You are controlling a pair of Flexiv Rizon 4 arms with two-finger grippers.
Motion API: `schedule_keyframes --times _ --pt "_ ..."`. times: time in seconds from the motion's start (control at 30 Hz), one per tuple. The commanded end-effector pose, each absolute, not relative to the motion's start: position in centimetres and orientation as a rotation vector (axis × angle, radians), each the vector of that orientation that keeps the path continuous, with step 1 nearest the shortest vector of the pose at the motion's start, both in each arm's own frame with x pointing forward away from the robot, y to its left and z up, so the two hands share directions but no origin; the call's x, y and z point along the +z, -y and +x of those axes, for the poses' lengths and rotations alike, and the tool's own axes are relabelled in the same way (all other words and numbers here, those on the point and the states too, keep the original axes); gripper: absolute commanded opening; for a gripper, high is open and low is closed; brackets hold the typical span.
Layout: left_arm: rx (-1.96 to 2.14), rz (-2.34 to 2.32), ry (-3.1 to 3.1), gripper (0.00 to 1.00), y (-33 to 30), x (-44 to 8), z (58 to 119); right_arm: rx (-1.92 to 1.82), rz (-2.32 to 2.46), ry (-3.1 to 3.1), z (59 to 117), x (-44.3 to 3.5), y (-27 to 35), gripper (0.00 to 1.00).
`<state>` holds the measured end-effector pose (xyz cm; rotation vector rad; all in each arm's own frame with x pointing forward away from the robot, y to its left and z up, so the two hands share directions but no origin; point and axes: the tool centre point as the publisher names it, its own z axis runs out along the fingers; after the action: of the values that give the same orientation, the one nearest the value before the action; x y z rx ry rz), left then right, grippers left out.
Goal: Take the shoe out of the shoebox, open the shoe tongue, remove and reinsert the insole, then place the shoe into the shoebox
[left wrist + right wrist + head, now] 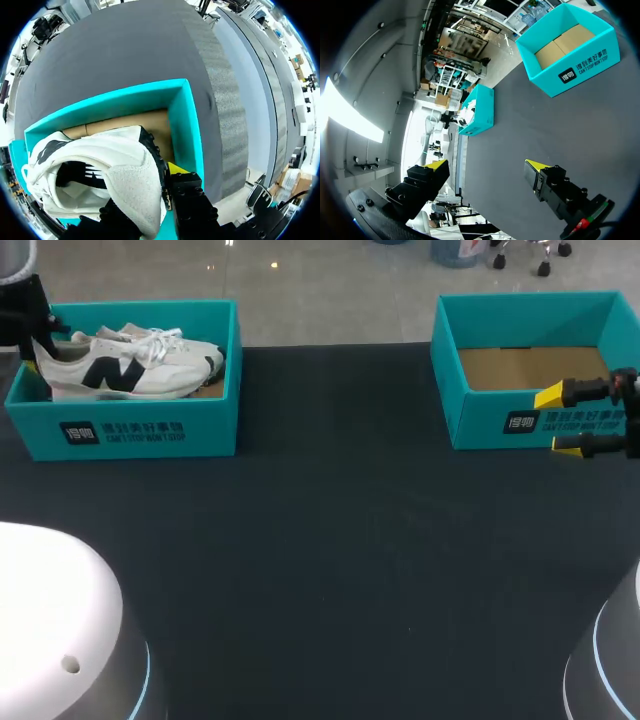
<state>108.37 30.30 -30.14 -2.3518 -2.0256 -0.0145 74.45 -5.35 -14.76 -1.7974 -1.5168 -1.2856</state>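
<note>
one shoe (165, 368) inside shoebox (215, 420), second shoebox (480, 412) apart

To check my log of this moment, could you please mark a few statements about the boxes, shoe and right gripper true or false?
1. A shoe lies in the left box. True.
2. The right box holds a shoe too. False: only its cardboard floor shows.
3. The right gripper is open. True.
4. The right gripper holds the shoe. False: it holds nothing, near the right box.
5. The two boxes touch. False: they stand well apart.
</note>
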Motion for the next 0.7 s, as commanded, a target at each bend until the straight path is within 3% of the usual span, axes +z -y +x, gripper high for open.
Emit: schedule_keyframes --times 0.03,0.7 --pt "-0.038 -2.345 2.056 0.0 -30.2 -25.9 107.5 -1.282 -1.802 1.517 74.4 -14.7 5.3 1.0" --pt "-0.09 -2.376 2.048 0.0 -30.6 -19.6 108.0 -1.282 -1.802 1.517 74.4 -14.7 5.3 1.0"
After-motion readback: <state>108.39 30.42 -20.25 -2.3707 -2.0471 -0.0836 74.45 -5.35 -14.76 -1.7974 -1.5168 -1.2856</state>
